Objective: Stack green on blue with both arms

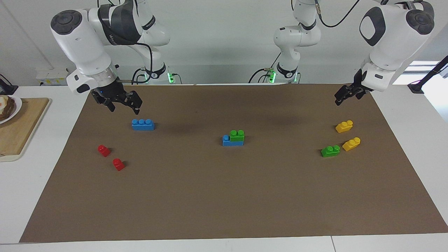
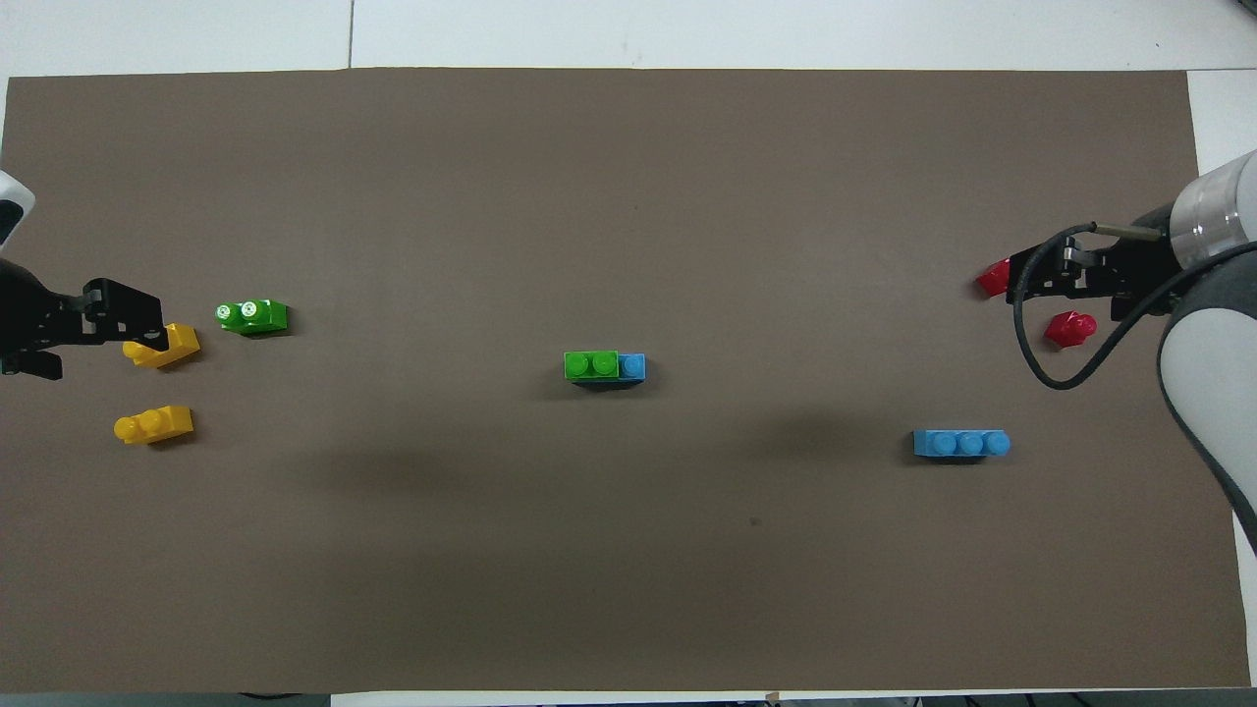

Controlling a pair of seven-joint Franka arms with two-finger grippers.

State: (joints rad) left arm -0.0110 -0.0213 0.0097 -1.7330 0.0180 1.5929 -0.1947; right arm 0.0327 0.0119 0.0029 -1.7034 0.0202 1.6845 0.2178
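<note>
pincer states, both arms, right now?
Left pincer: open, holding nothing, raised over the mat's edge near the yellow bricks.
Right pincer: open, holding nothing, raised near the lone blue brick.

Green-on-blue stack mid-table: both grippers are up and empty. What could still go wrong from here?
1. The green brick covers only two studs of the blue brick; sitting off-centre, it may not be fully pressed down.
2. The right gripper, open, hangs over the mat close to the spare blue brick; a low move could knock it.
3. The left gripper, open, is raised near a yellow brick; a descent could nudge it.
</note>
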